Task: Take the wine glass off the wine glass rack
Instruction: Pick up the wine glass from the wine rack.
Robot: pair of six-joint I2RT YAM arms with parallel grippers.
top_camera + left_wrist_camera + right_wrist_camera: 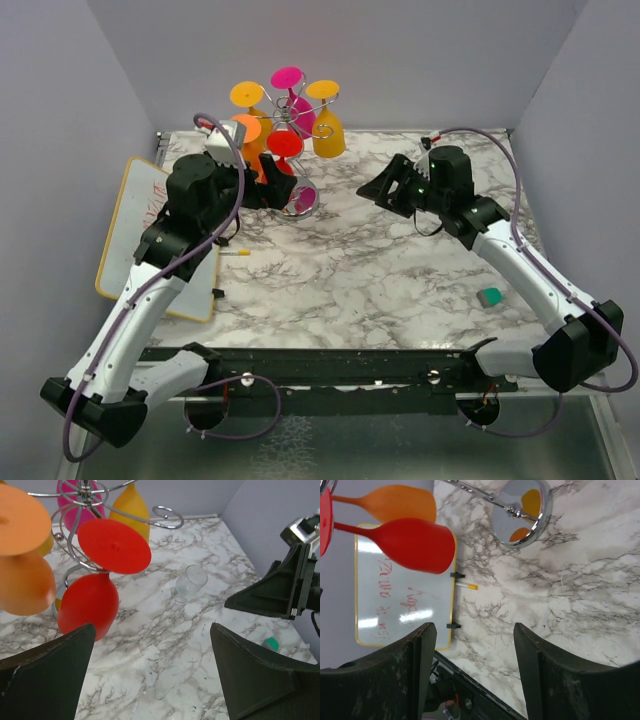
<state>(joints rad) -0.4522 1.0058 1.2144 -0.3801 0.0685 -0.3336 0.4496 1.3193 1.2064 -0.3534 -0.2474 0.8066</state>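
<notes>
The wine glass rack [300,200] stands at the far left-centre of the marble counter [350,270], its round mirror base on the surface and its curled wire arms carrying glasses hung upside down with their feet up. The red wine glass [89,602] hangs on the near side of the rack, its bowl low and just ahead of the left tool [152,630]. From the left wrist view it sits off the tip of the left-hand finger rather than in the gap, and no contact shows. An orange wine glass [25,580] hangs beside it to the left, and pink and yellow ones further back. The left tool's fingers stand wide apart with nothing between them. The right tool [385,185] is off to the right of the rack, pointing toward it and well apart from the glasses, its fingers also apart and holding nothing. A whiteboard [395,595] with a yellow frame lies at the counter's left edge; it bears red handwriting, only partly readable. No brand or label can be read anywhere.
</notes>
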